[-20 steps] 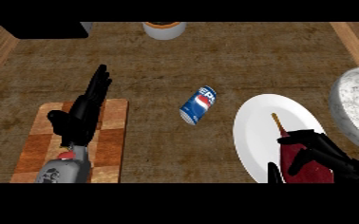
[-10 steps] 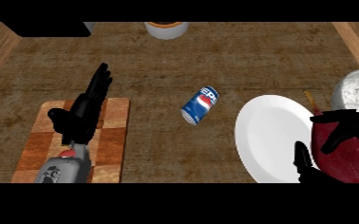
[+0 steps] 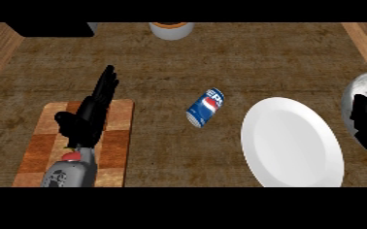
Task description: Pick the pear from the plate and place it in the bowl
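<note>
One white plate (image 3: 292, 150) bare, right of Pepsi can (image 3: 206, 107).
Left hand (image 3: 87, 114) fingers straight, over cutting board (image 3: 43, 140); right hand (image 3: 357, 121) at bowl (image 3: 353, 93), fingers unclear.

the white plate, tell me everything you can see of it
The white plate is plain, smooth and glossy, with a faint raised rim, and looks taller than wide from this angle. It lies flat on the brown counter at the lower right, its near edge cut off by the view. Nothing lies on it. The blue soda can lies just to its left, apart from it.
</note>
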{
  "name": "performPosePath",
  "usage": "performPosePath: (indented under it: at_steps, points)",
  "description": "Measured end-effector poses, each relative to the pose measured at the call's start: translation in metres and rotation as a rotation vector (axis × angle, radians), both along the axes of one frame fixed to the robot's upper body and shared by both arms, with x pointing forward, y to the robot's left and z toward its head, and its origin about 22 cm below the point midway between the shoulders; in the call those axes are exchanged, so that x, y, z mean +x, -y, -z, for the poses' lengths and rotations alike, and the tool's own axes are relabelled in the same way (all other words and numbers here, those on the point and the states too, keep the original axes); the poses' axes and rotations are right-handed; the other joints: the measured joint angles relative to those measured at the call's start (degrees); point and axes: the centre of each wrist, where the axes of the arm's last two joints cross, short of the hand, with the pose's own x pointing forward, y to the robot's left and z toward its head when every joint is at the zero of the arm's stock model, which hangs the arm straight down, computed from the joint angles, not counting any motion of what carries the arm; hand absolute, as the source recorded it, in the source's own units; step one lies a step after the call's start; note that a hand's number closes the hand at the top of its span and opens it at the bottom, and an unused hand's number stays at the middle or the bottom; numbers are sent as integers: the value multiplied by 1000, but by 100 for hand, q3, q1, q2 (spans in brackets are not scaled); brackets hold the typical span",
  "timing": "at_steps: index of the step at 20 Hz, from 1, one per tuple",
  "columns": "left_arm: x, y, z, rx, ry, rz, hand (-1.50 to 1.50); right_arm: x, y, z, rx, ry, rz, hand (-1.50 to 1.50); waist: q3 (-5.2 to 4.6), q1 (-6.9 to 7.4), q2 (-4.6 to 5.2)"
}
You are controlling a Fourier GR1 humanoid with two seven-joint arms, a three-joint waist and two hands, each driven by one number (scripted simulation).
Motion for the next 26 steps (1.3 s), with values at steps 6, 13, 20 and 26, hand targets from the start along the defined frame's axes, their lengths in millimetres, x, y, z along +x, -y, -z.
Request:
performPosePath:
  at_steps: [6,13,20,26]
  points:
    - [-4,3,-5,7,-1,-2,0,15,32,-19,-76,-46,97,150,4,2,4]
    - [4,-11,-8,2,3,-5,0,45,80,-5,-236,-131,215,150,10,13,20]
    - [2,-5,-5,6,1,-3,0,65,145,39,-260,-174,294,150,13,16,22]
    - [3,-6,5,6,-1,-1,0,77,188,83,-270,-224,327,150,14,21,24]
